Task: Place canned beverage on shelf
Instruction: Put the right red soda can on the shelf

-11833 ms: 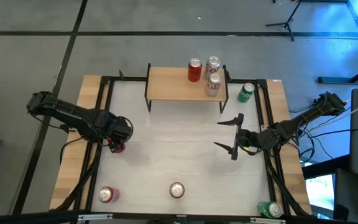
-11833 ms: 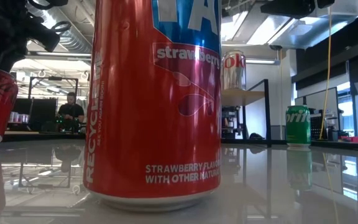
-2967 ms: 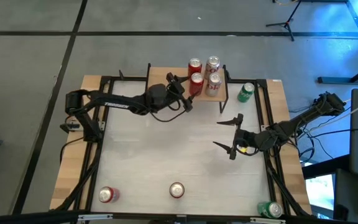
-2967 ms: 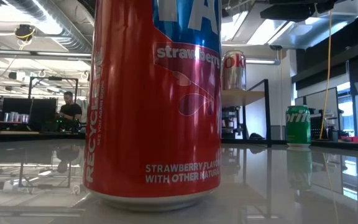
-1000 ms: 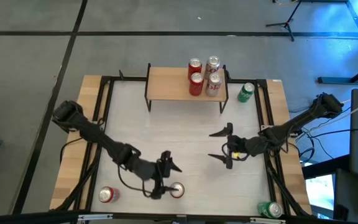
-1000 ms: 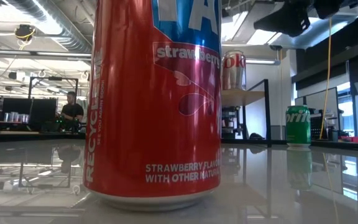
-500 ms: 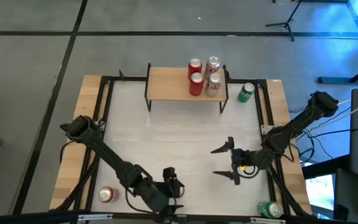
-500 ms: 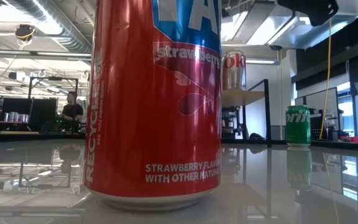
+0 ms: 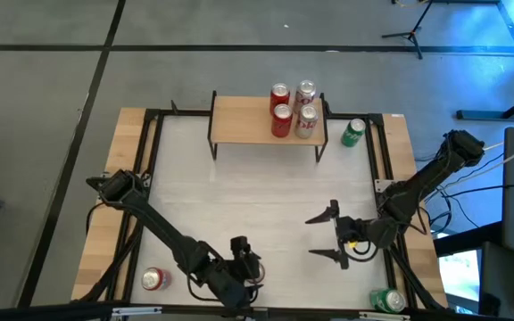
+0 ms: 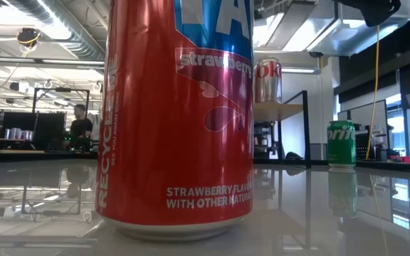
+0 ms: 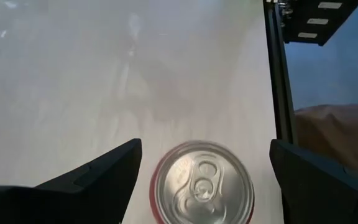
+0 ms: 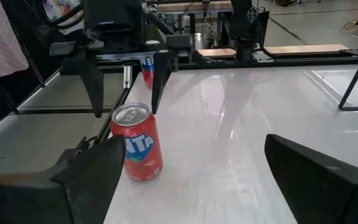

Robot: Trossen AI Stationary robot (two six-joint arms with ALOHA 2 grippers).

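The left gripper (image 9: 242,267) has dropped over the red strawberry soda can (image 11: 202,183) at the high view's bottom centre, fingers spread, not yet gripping. Next pickup seems imminent; the light-wood shelf (image 9: 239,120) already carries four cans. The right gripper (image 9: 331,234) waits, open.

shelf (image 9: 257,119): 1 | red cans (image 9: 280,95): 4, two on shelf, two at counter's 6 to 7 o'clock | silver cans (image 9: 305,92): 2 on shelf | green cans (image 9: 353,132): 2 | arms: 2
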